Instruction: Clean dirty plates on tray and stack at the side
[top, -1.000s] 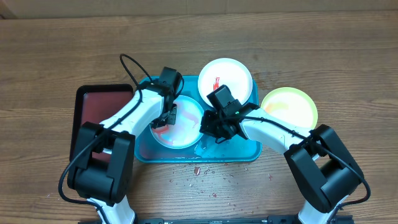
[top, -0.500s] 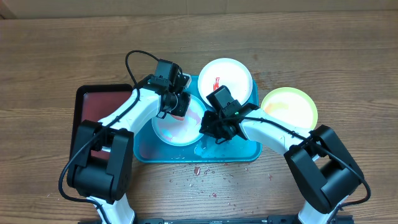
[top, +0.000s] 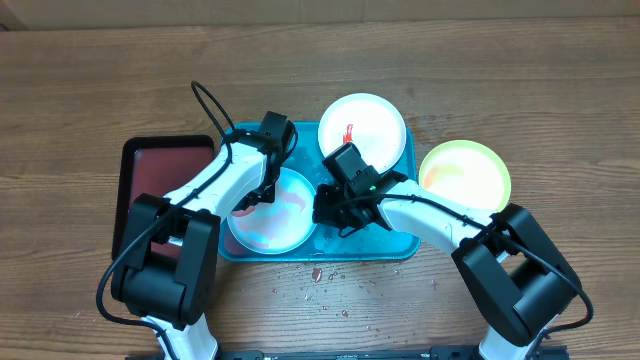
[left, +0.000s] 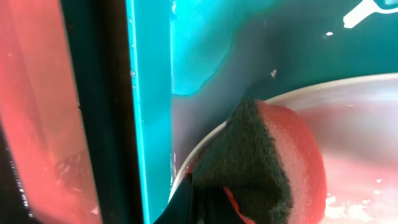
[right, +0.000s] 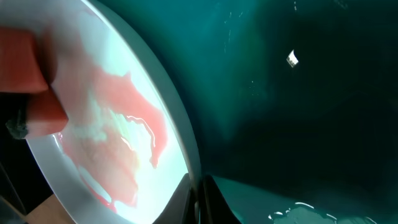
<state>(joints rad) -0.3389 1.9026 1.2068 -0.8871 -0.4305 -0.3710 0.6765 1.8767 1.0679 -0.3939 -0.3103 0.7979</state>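
Right gripper (top: 323, 212) pinches the white plate (top: 270, 225) at its rim, left gripper (top: 262, 192) clamps a sponge (left: 273, 162); the tray (top: 397, 243) runs left-right.

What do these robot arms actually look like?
Both arms match: white tubular links on the left arm and right arm, joined by chunky black joint blocks. A thin black cable loops above the left one. The left pincer and right pincer are black.
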